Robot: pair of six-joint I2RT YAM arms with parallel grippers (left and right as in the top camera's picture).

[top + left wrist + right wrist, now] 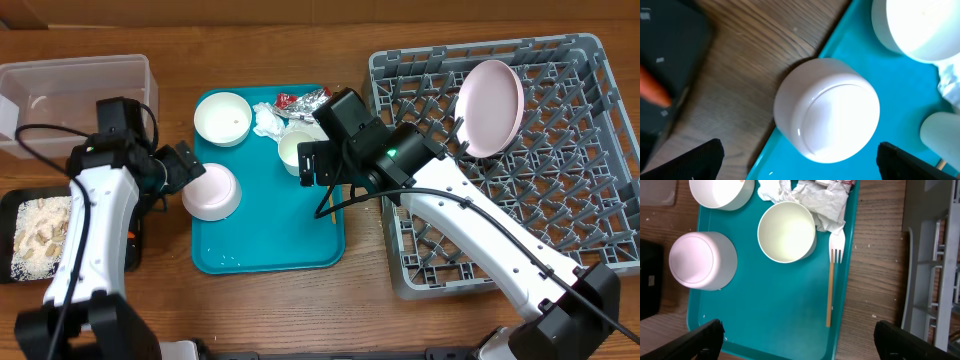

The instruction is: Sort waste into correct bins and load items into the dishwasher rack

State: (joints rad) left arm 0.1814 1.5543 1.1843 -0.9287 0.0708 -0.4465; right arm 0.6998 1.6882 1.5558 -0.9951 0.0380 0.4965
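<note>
Gaping wide and empty at the left gripper (800,159), with the upside-down bowl (827,110) at 12 o'clock, on the tray (865,65) edge. Likewise wide and empty at the right gripper (800,339): cup (786,231) at 12 o'clock, fork (831,280) at 1 o'clock.

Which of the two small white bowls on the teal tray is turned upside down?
The bowl at the tray's left edge: its flat base faces up. The other bowl stands open.
</note>
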